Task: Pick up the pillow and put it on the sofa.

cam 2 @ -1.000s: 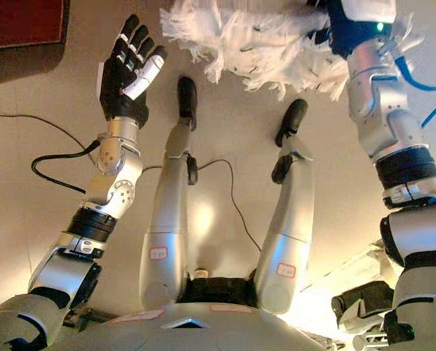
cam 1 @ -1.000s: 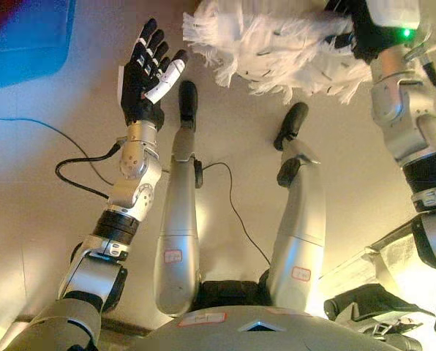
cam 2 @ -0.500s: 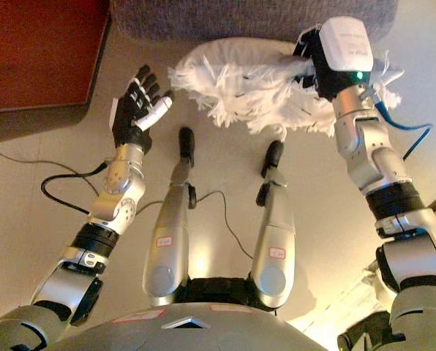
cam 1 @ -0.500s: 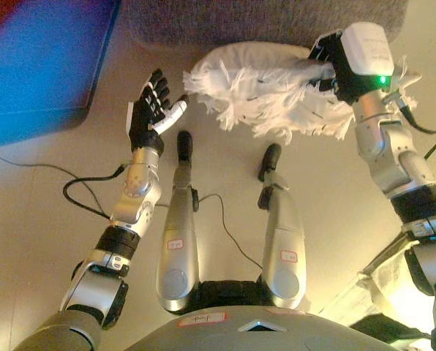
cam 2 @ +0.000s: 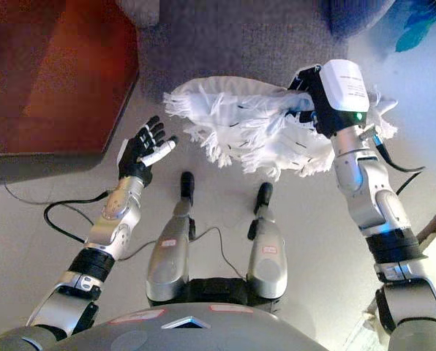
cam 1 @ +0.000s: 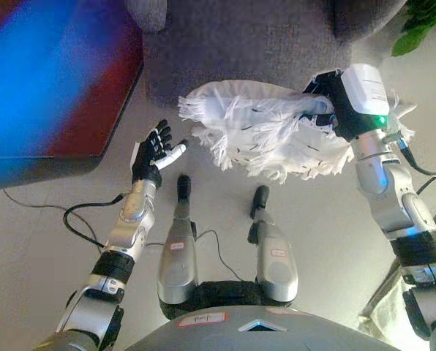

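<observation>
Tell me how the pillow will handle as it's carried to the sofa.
Probably light: the right hand alone holds the pillow off the floor. Likely soft and floppy, since it droops away from the grip and its fringe hangs loose. The fringe might snag or drag against the sofa edge.

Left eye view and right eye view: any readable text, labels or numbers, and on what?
None can be read.
Pillow: white, fringed, no print.
Sofa: plain grey fabric, no label showing.
Dark red cabinet: no markings visible.
Right robot hand on the pillow and open left robot hand: no legible text.
</observation>
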You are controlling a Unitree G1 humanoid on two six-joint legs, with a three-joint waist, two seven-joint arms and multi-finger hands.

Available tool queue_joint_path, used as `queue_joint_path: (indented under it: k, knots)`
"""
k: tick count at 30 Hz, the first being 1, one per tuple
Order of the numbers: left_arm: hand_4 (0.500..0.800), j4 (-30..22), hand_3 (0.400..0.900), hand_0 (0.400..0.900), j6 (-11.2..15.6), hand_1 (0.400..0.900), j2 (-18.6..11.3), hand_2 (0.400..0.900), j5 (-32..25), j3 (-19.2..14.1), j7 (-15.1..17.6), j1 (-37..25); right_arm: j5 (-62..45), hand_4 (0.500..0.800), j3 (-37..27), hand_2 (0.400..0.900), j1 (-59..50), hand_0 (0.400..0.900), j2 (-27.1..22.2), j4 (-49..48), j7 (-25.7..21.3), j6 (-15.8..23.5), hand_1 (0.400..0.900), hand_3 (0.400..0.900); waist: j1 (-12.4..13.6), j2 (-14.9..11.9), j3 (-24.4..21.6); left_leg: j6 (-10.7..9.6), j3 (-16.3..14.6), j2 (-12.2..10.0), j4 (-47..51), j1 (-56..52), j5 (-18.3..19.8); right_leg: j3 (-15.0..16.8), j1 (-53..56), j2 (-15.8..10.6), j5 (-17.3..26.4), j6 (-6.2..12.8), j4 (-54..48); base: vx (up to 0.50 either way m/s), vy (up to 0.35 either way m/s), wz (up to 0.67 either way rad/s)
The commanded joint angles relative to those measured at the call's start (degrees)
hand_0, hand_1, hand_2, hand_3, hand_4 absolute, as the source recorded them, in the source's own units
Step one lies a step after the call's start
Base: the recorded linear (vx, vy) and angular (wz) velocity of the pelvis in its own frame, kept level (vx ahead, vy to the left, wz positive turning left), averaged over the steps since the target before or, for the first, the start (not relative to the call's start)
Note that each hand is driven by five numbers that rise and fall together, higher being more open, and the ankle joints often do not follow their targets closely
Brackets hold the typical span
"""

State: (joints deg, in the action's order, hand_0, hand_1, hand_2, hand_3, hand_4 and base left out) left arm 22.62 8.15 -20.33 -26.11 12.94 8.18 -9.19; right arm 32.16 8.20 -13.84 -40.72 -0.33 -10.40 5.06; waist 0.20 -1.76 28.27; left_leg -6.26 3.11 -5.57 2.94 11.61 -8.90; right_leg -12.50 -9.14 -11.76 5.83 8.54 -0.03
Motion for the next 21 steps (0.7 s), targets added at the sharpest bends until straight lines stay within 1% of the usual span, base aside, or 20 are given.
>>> queue_joint_path:
  k: [1,5,8,10,13,16,18,21]
  knots:
    - [0.8,1.2,0.9,0.9,1.8,0.9,1.2,0.9,4.5,-0.5,-1.8,2.9,-4.5,0.5,-6.8,0.4,-3.7,0.4,-1.1,-10.6,-4.4,6.7,0.4,0.4,-1.0,-1.3,-15.5,-1.8,-1.8,-0.8,1.2,-0.6,1.5,0.5,0.3,-0.6,2.5,3.48,-1.2,0.1,0.028,-0.12]
    - [0.8,1.1,0.9,0.9,1.1,0.9,1.4,0.9,5.9,-1.7,-3.2,5.1,-6.9,0.5,-8.4,0.4,-3.2,0.4,-1.2,-12.5,-2.6,7.4,0.4,0.4,-0.9,-1.5,-18.4,-1.8,-3.1,-1.1,1.8,-3.3,2.6,0.5,3.0,-0.5,3.2,3.81,-3.6,0.1,0.031,-0.11]
    - [0.8,1.0,0.9,0.9,0.7,0.9,1.4,0.9,6.2,-2.5,-3.8,6.5,-8.7,0.5,-9.0,0.4,-4.1,0.4,-1.4,-12.6,-2.0,7.6,0.4,0.4,-0.6,-1.7,-19.9,-1.6,-3.5,-1.2,1.9,-4.7,3.2,0.5,4.5,-0.6,3.0,3.84,-3.8,0.09,0.025,0.01]
    - [0.8,0.6,0.9,0.9,0.3,0.9,1.3,0.9,5.8,-2.9,-4.3,7.5,-11.1,0.5,-8.7,0.4,-5.5,0.4,-1.9,-11.3,-0.7,7.2,0.4,0.4,-0.3,-2.1,-20.7,-1.5,-3.5,-1.2,1.9,-5.6,3.5,0.4,5.3,-0.5,2.4,3.61,-3.3,0.1,0.007,0.09]
    - [0.8,0.6,0.9,0.9,0.1,0.9,1.0,0.9,5.5,-2.8,-5.0,8.5,-13.1,0.5,-7.4,0.4,-8.9,0.4,-3.0,-8.2,-0.1,6.5,0.4,0.4,0.3,-2.6,-21.6,-1.3,-3.3,-1.0,1.9,-6.3,3.9,0.0,6.6,-0.6,2.0,3.54,-3.5,0.08,0.004,0.1]
    - [0.8,-0.7,0.9,0.9,0.0,0.9,0.0,0.9,4.5,-2.9,-5.6,10.0,-15.4,0.5,-3.7,0.4,-14.7,0.4,-4.2,-1.7,0.1,5.6,0.4,0.4,1.4,-3.0,-22.0,-1.1,-3.2,-0.8,1.9,-6.4,4.1,-0.4,6.9,-0.8,2.1,3.61,-3.6,0.05,0.012,0.08]
    - [0.8,-1.8,0.9,0.9,0.1,0.9,-0.7,0.9,3.2,-2.7,-6.2,10.8,-17.5,0.5,-0.1,0.4,-20.6,0.4,-5.9,4.7,0.2,4.8,0.4,0.4,2.4,-3.3,-22.0,-1.1,-2.8,-0.6,1.9,-6.1,3.9,-0.7,6.8,-0.9,2.1,3.55,-3.5,0.03,0.007,0.14]
    - [0.8,-2.9,0.9,0.9,0.7,0.9,-2.1,0.9,0.3,-2.0,-7.0,11.2,-20.3,0.5,7.6,0.4,-32.8,0.4,-8.6,18.1,-0.5,3.3,0.4,0.4,4.0,-4.0,-21.7,-1.2,-2.1,-0.3,2.0,-5.3,3.6,-1.4,6.7,-1.0,2.2,3.54,-3.6,0.02,-0.009,0.2]
